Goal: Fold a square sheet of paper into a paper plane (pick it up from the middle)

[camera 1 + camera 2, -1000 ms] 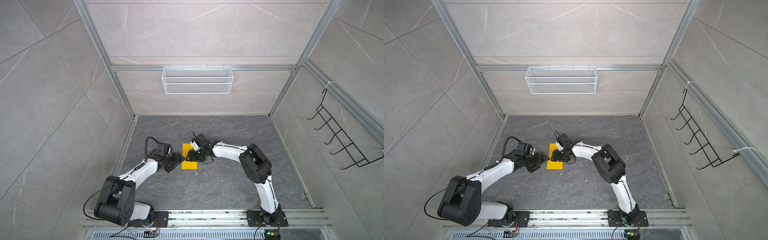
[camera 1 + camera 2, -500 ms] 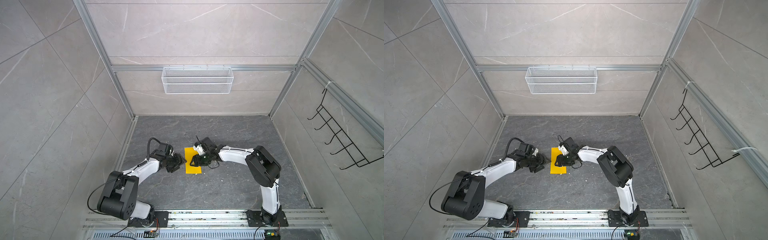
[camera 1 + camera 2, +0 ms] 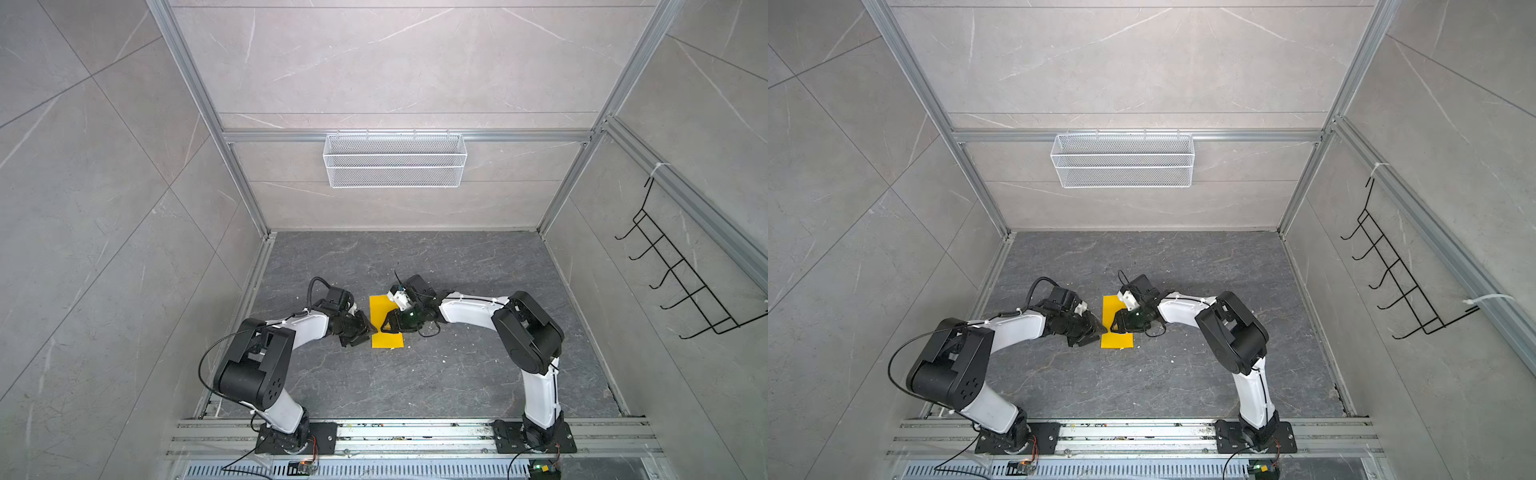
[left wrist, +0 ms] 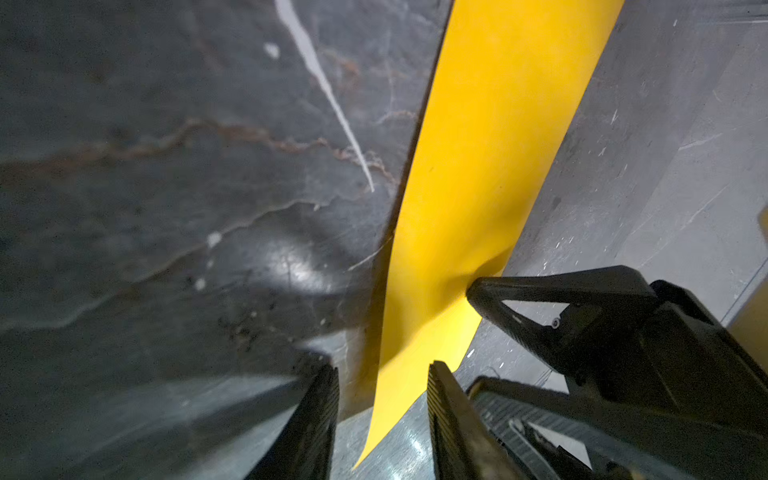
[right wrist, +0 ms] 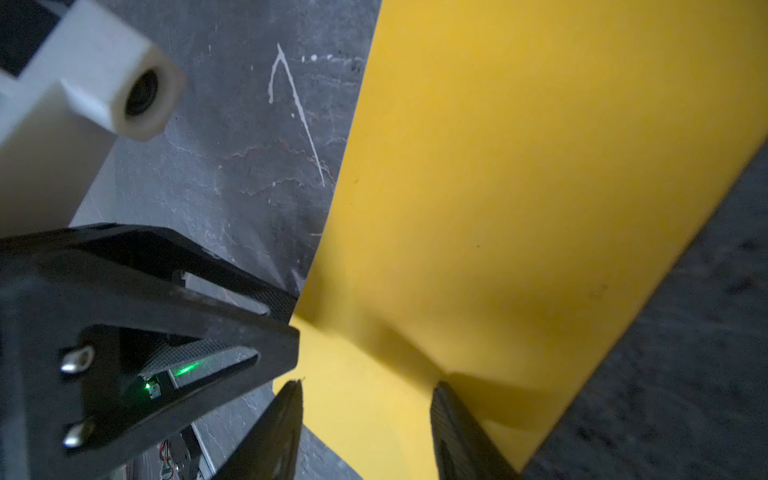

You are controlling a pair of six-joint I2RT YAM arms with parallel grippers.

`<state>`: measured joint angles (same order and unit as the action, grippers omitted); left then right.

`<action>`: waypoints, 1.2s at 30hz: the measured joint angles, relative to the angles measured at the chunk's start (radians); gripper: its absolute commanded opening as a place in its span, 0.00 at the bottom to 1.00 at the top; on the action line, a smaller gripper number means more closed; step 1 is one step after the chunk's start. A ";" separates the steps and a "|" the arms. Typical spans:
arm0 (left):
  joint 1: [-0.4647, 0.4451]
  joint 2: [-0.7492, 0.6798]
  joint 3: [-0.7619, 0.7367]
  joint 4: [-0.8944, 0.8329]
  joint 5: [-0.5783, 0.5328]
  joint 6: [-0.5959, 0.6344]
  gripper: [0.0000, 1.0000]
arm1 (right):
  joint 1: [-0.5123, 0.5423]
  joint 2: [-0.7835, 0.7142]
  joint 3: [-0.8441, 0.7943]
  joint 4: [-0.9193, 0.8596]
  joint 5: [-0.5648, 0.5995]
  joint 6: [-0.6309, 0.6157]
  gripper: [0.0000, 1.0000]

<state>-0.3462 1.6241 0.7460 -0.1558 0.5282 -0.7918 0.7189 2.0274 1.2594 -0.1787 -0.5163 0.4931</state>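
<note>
The square sheet of paper (image 3: 388, 340) (image 3: 1117, 340) is bright yellow and lies on the dark floor between my two grippers, showing as a tall rectangle in both top views. My left gripper (image 3: 369, 330) (image 4: 382, 399) is at its left edge. Its jaws are apart, with a raised edge of the sheet (image 4: 478, 166) between them and a gap on one side. My right gripper (image 3: 388, 328) (image 5: 370, 415) stands open on top of the sheet (image 5: 519, 187). One of its fingertips (image 5: 446, 395) presses a dent into the paper. A paper plane is not in view.
A white wire basket (image 3: 395, 160) hangs on the back wall. A black hook rack (image 3: 685, 291) is on the right wall. Metal rails (image 3: 415, 432) run along the front edge by the arm bases. Small white specks dot the floor.
The left jaws have narrowed around the paper's edge. The right gripper has slid toward the front along the sheet, and the sheet has shifted slightly right and forward.
</note>
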 measured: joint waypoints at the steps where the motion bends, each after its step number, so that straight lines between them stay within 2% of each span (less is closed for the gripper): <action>1: 0.000 0.009 0.007 0.003 0.003 0.001 0.35 | 0.000 0.000 -0.002 0.001 -0.001 0.000 0.54; 12: 0.000 0.072 0.049 0.043 0.044 0.014 0.25 | -0.008 -0.001 -0.010 0.016 -0.018 -0.006 0.54; 19: 0.002 0.101 0.049 0.091 0.082 -0.019 0.17 | -0.016 -0.001 -0.018 0.029 -0.046 -0.069 0.54; 30: 0.015 0.100 0.049 0.104 0.085 -0.029 0.28 | -0.020 -0.008 -0.019 0.018 -0.024 -0.173 0.55; 36: 0.032 0.099 0.048 0.120 0.109 -0.019 0.28 | -0.020 -0.008 -0.019 0.019 -0.023 -0.177 0.54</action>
<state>-0.3138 1.7229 0.7944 -0.0360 0.6373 -0.8104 0.6987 2.0193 1.2404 -0.1600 -0.5388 0.3164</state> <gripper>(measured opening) 0.278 0.547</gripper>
